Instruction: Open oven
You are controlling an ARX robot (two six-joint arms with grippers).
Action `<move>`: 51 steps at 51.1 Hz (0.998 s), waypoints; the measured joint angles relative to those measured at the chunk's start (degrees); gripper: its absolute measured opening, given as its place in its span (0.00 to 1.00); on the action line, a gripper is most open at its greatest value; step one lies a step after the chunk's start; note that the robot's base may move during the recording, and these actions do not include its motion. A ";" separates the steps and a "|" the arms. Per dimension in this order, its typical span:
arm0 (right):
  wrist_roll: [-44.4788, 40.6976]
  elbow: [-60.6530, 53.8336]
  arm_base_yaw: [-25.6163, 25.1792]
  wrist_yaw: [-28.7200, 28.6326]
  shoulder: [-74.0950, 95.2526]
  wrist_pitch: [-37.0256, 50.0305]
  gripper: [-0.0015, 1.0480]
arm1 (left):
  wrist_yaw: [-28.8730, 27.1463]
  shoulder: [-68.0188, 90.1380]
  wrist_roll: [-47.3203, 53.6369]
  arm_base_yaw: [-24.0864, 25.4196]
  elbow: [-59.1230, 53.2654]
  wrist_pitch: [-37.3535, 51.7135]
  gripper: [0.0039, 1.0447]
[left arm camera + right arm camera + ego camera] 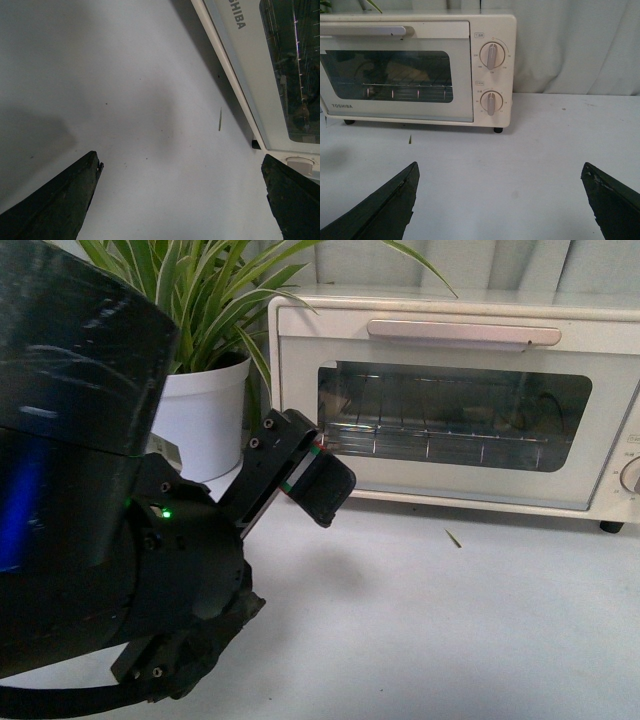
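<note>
**While the door is shut: both sets of jaws spread, neither on the oven**

Since the front view takes in most of the setup, notes start from there. Oven (455, 400) stands at the back right of the white surface (450, 620). Its glass door is closed flat against the body, with the bar handle (463, 333) across the top of the door. A wire rack (440, 445) shows through the glass. A potted plant (205, 410) stands just left of the oven.

Left arm (100, 540) fills the near left of the view. Its jaws are raised in front of the oven's lower left corner, well below the handle.

Left wrist view: left jaws spread wide, nothing between them, only bare surface below. The oven's front runs along one side, apart from both fingers.

Right wrist view: right jaws also spread wide and empty, facing the oven from well back. Two knobs, upper (491, 55) and lower (490, 102), sit on the panel beside the door.

A thin sliver (453, 537) of something lies on the surface just in front of the oven; too small to identify.
</note>
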 joint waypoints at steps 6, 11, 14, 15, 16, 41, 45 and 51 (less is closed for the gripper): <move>0.00 0.00 0.00 0.00 0.00 0.00 0.91 | 0.17 1.92 -0.68 -0.39 1.77 -0.11 0.94; 0.00 0.00 0.00 0.00 0.00 0.00 0.91 | 0.13 3.74 -1.53 -0.59 3.17 -0.42 0.94; 0.00 0.00 0.00 0.00 0.00 0.00 0.91 | 0.11 4.70 -1.92 -0.66 3.78 -0.61 0.94; 0.00 0.00 0.00 0.00 0.00 0.00 0.91 | 0.07 4.96 -1.95 -0.68 3.96 -0.61 0.94; 0.00 0.00 0.00 0.00 0.00 0.00 0.91 | 0.07 5.25 -2.01 -0.70 4.31 -0.61 0.94; 11.93 10.80 5.75 -1.84 26.01 9.29 0.91 | 0.04 6.49 -3.26 -0.66 5.38 -0.17 0.94; 11.96 16.87 8.79 1.16 36.46 14.38 0.91 | 0.20 6.49 -3.26 -0.39 5.25 0.00 0.94; 12.22 26.73 12.85 5.14 50.14 16.52 0.91 | 0.48 6.49 -3.39 -0.31 5.20 0.17 0.94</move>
